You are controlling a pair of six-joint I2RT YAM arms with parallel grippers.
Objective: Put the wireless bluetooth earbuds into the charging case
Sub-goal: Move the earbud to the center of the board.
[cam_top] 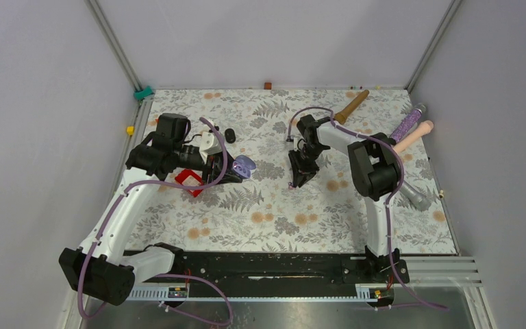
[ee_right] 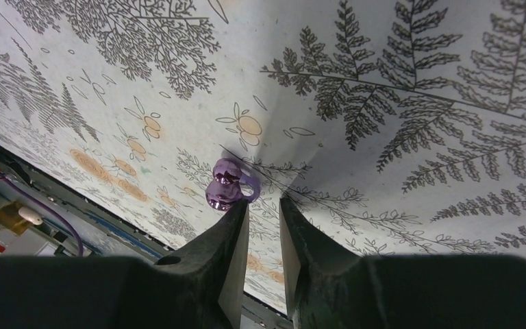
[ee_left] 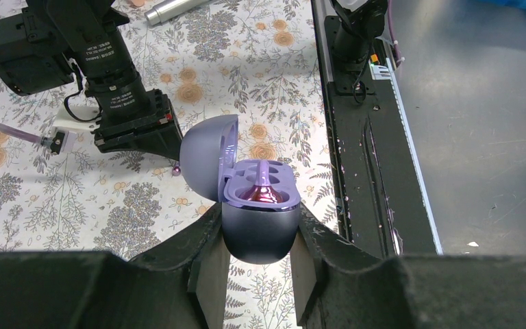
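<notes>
My left gripper [ee_left: 259, 225] is shut on the charging case [ee_left: 257, 229], a dark purple rounded shell held above the floral mat with its lid [ee_left: 209, 154] swung open. One glossy purple earbud [ee_left: 264, 192] sits in the case's near socket. Another purple earbud [ee_right: 227, 188] lies on the mat. My right gripper [ee_right: 264, 203] points down at the mat right beside it. Its jaws stand a narrow gap apart with nothing between them, and the bud lies just outside the left fingertip [ee_right: 240, 212]. From above, the case [cam_top: 244, 166] hangs left of the right gripper [cam_top: 300, 177].
A red tray [cam_top: 190, 181] lies under the left arm. A small black object [cam_top: 230, 135] rests behind it. A wooden handle [cam_top: 353, 106], a glittery purple rod [cam_top: 409, 123], a peach rod [cam_top: 414, 136] and a silver cylinder [cam_top: 415, 196] lie at the right.
</notes>
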